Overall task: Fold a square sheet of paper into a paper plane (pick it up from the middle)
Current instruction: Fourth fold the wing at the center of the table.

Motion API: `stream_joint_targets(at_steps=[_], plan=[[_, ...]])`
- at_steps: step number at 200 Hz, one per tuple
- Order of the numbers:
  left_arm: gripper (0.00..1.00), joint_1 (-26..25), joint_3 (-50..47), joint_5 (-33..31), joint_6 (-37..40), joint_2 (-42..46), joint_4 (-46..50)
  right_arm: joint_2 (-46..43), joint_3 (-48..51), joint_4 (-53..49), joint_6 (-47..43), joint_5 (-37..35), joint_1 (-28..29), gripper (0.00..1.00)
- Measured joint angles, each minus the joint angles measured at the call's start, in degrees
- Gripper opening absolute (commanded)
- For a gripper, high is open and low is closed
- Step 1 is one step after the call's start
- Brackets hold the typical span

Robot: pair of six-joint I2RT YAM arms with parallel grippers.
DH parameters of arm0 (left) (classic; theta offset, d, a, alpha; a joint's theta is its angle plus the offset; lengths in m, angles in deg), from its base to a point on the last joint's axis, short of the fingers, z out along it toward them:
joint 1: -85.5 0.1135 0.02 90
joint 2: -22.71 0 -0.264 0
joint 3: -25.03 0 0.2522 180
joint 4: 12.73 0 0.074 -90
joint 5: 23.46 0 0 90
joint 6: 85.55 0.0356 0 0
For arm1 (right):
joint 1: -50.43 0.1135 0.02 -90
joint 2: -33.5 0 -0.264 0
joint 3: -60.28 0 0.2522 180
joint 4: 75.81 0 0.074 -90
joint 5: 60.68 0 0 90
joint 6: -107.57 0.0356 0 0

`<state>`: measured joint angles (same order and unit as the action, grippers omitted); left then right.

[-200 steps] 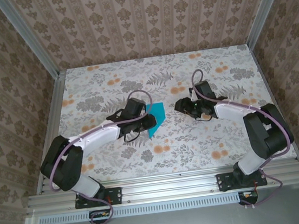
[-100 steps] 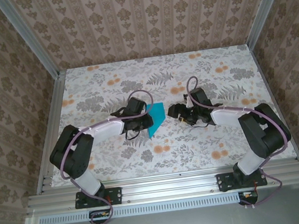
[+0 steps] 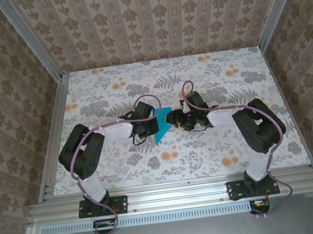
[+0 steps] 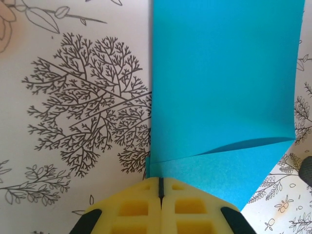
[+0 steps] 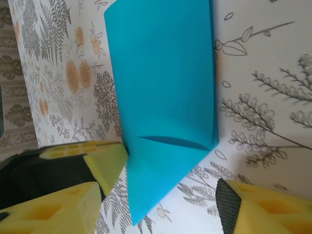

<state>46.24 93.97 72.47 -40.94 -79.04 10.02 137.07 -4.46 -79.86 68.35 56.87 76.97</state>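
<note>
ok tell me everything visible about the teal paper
The thin teal-blue sheet of paper is plain and matte, folded narrower, with one end turned over into a slanted flap and point. It lies on the floral-patterned tabletop. The left gripper, jaws shut, meets its corner; a pinch cannot be confirmed. The right gripper, jaws open, flanks the pointed end.

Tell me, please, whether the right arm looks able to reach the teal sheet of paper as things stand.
Probably yes. The right pincer is open beside the teal sheet of paper, its fingers straddling the sheet's pointed end. The left pincer, shut at the sheet's other side, leaves this side free.
</note>
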Motion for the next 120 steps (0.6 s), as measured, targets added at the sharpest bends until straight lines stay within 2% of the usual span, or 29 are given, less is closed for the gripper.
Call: stream_joint_targets(at_steps=[46,120], plan=[[0.05,0.1,0.0,0.0,-0.5,-0.1,0.0,2.6,-2.9,-1.0,1.0,0.3,0.4,0.55],[0.07,0.8,-0.4,0.7,-2.6,-0.1,-0.8,2.6,-5.0,-7.6,2.5,-4.8,0.8,0.57]])
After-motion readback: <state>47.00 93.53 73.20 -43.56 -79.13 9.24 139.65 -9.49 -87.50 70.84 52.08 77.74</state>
